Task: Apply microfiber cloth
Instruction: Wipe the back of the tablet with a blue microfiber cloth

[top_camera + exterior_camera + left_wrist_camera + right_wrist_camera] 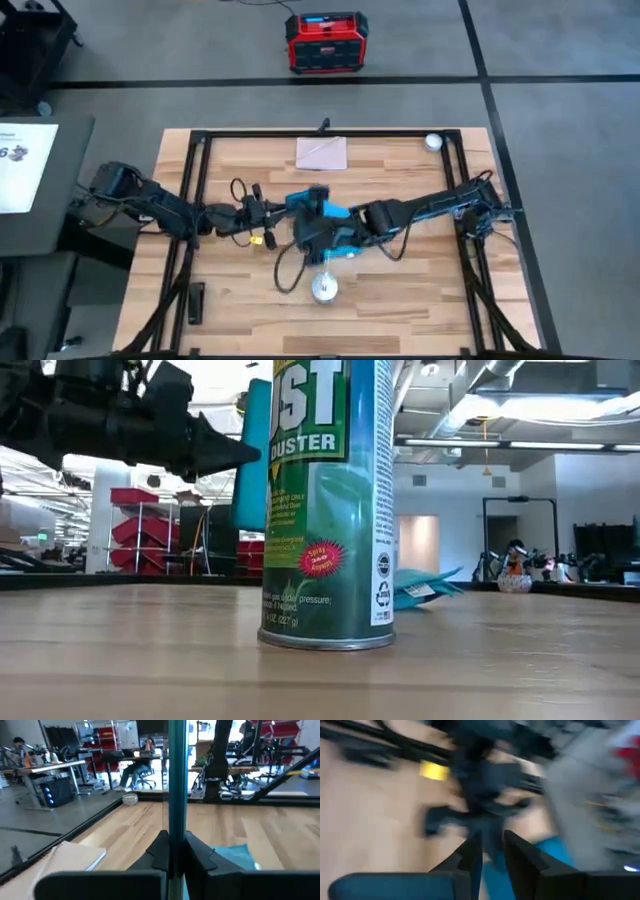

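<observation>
— Where's your microfiber cloth?
— Mid-table, not lifted. Your left end effector clamps a thin upright edge (teal, cloth-coloured); your right end effector holds nothing.

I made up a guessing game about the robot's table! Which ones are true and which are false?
1. The duster can stands upright on the table. True.
2. The microfiber cloth is red. False: it is sky-blue.
3. The left gripper holds a thin teal panel on edge. True.
4. The white ball sits right beside the can. False: it is in the table's far right corner.
5. The beige sheet lies on the floor. False: it lies flat on the table.
</observation>
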`<move>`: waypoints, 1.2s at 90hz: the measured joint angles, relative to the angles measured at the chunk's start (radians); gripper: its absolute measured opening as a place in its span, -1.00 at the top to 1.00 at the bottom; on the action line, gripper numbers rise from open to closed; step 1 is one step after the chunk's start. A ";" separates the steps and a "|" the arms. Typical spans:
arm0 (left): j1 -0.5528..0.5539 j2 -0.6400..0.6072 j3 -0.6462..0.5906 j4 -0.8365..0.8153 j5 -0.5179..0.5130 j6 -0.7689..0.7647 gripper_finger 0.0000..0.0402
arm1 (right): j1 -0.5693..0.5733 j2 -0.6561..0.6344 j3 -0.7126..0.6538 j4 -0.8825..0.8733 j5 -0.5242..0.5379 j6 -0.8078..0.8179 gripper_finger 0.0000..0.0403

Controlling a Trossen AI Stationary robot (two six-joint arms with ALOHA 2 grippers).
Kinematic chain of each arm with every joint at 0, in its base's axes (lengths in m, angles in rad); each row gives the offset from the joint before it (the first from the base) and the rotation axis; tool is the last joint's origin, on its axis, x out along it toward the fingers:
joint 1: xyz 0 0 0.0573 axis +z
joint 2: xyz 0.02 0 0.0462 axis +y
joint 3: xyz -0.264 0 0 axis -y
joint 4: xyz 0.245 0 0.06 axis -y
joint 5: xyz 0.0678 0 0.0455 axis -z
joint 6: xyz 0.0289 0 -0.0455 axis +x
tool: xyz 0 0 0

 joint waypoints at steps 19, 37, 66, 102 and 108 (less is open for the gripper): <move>0.177 -0.013 0.000 -0.035 0.210 -0.011 0.98 | -0.041 -0.141 0.000 -0.321 0.146 0.163 0.69; 0.272 -0.013 0.000 -0.044 0.344 -0.005 0.98 | -0.026 -0.311 -0.018 -0.718 0.256 0.507 0.80; 0.392 -0.013 0.000 -0.043 0.483 -0.011 0.98 | 0.064 -0.643 -0.600 -0.538 0.242 0.808 0.96; 0.487 -0.013 0.011 -0.063 0.534 -0.035 0.98 | -0.086 -0.725 -1.137 0.631 -0.354 0.486 0.96; 0.494 -0.013 0.011 -0.065 0.538 -0.036 0.98 | -0.120 -0.702 -1.186 0.815 -0.499 0.450 0.96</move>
